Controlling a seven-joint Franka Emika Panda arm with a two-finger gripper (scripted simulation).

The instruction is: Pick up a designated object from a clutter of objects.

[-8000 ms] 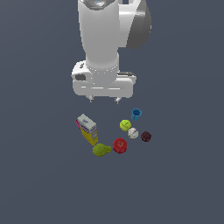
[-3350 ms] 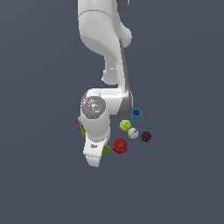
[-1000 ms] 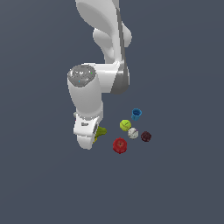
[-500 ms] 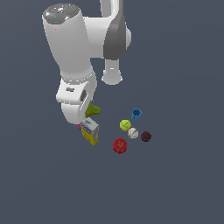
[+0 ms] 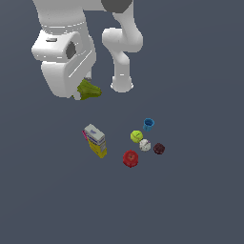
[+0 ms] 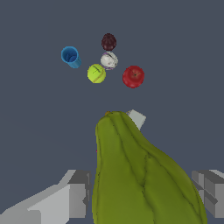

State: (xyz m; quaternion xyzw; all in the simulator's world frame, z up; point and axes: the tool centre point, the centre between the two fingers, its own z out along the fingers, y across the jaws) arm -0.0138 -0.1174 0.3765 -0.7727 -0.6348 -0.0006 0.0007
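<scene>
My fingers (image 6: 144, 199) are clamped on the olive pear-like object (image 5: 88, 90), high above the worktop (image 5: 190, 200) and the carton (image 5: 95, 140), and I judge its lumpy, tapering skin could slip free if I swing or jolt.

Dark floor (image 5: 190, 200), carton (image 5: 96, 140), red fruit (image 5: 130, 158), two balls, maroon lump (image 5: 159, 148), blue cup (image 5: 148, 125)

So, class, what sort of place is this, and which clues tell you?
Most likely a simulated robot test scene, not a real room: a plain, featureless dark grey floor, a smooth white robot arm, and small scattered items such as a blue cup and a red apple.
</scene>
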